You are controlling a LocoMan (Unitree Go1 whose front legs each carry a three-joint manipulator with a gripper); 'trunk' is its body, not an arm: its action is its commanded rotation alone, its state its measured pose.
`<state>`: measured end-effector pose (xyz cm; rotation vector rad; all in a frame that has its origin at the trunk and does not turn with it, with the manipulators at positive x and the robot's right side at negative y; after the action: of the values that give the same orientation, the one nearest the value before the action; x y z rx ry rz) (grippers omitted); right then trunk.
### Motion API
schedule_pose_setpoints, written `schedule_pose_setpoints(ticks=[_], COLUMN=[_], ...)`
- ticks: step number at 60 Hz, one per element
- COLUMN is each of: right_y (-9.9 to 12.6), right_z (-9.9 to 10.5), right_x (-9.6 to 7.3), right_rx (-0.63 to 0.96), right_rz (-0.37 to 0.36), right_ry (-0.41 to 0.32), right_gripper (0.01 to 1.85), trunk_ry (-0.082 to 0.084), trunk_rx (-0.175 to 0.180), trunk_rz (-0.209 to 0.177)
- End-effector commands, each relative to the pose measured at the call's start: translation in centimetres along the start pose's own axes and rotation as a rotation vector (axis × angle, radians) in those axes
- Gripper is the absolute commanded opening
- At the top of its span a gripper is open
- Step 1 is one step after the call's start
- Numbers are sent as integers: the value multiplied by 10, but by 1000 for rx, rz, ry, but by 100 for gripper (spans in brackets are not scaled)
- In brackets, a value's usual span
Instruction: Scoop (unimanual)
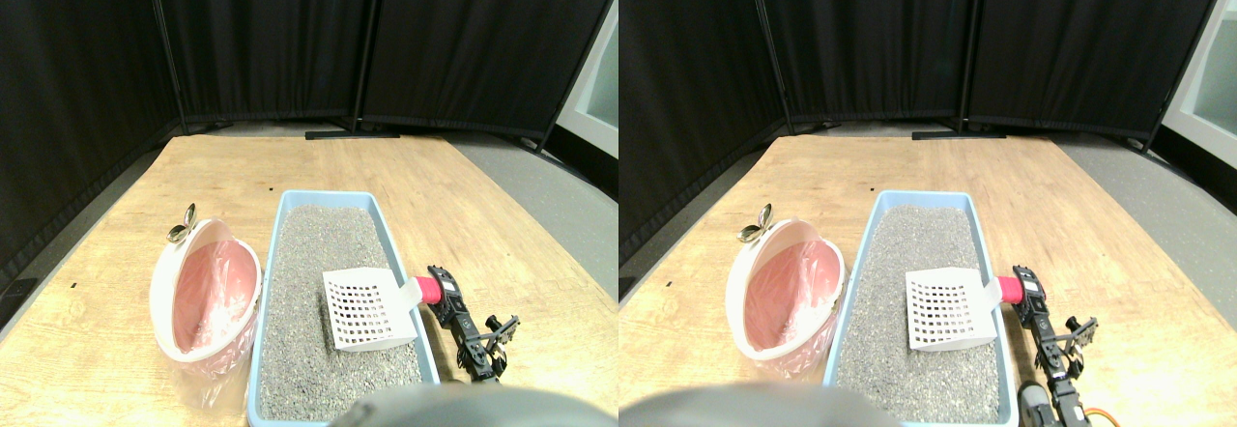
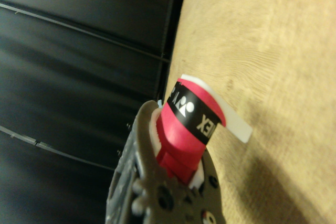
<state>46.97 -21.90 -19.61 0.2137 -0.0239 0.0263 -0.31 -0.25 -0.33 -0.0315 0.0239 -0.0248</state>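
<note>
- The right gripper (image 1: 440, 285) is clamped on the red-wrapped handle (image 2: 185, 129) of the white scoop (image 1: 365, 308).
- A black band on the wrap shows white letters "EX"; the rest is unreadable.
- The scoop's slotted head lies on grey litter in the blue tray (image 1: 273, 243).
- Beside the tray sits a pink-lined white bin (image 1: 162, 287).
- Everything rests on a light wooden board (image 1: 116, 205); black curtains (image 1: 261, 31) stand behind.

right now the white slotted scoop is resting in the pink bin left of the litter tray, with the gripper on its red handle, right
Not quite. The white slotted scoop lies on the grey litter inside the blue litter tray, not in the pink bin; the stereo pair view shows it. The right gripper does hold its red handle.
</note>
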Motion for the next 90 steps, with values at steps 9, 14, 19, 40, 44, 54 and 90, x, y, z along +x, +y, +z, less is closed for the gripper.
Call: schedule_pose_setpoints(ticks=[9,14,19,40,44,54,90], right_y=[14,18,23,34,33,29,16], right_z=[58,71,85,126,131,138,130], right_x=[-6,-5,-2,13,18,28,41], right_rx=[-168,-194,-206,-346,-371,-467,-650], right_rz=[171,216,230,281,293,304,187], right_ry=[-191,-228,-248,-283,-281,-250,-200], right_gripper=[6,6,6,6,6,6,21], trunk_ry=[20,21,20,30,32,40,84], trunk_rx=[-28,-32,-40,-72,-76,-82,-83], trunk_rz=[18,18,23,52,54,59,8])
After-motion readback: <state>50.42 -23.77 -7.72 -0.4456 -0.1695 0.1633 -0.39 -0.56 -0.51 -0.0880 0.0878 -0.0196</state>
